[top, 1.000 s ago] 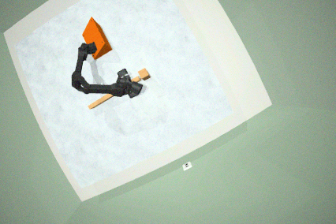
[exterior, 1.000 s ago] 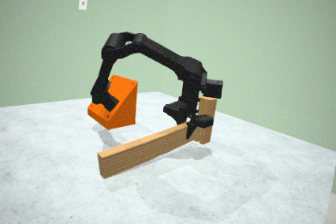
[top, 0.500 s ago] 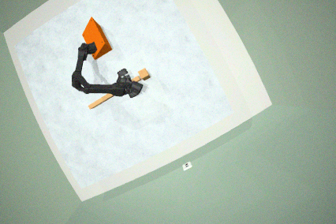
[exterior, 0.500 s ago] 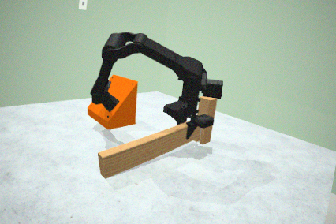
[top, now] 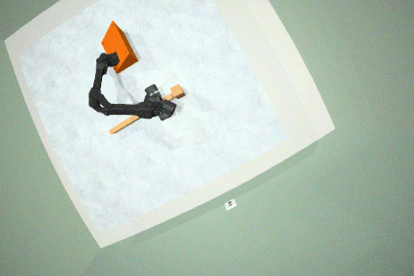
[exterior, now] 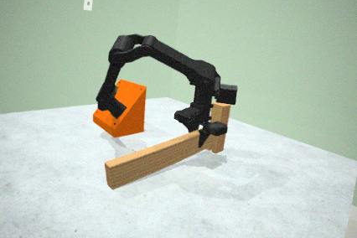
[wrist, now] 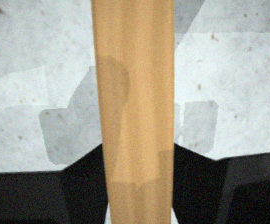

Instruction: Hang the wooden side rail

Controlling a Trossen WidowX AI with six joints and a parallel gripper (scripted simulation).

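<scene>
The wooden side rail (top: 123, 124) (exterior: 151, 158) (wrist: 136, 90) runs toward the headboard post (top: 177, 91) (exterior: 221, 116). In the exterior view its far end is low at the table, and its other end is close against the upright post. My gripper (exterior: 199, 134) (wrist: 133, 142) is shut on the rail near the post end, one finger on each side. In the top view the arm covers the grip. The steel hooks, the slot and the pins are too small or hidden, so I cannot tell whether the hooks sit on the pins.
An orange wedge-shaped block (top: 119, 48) (exterior: 131, 108) stands on the pale table (top: 219, 125) (exterior: 54, 179) beside the arm's base. The arm arches over the rail from that side. The wrist housing is close to the post's top in the exterior view.
</scene>
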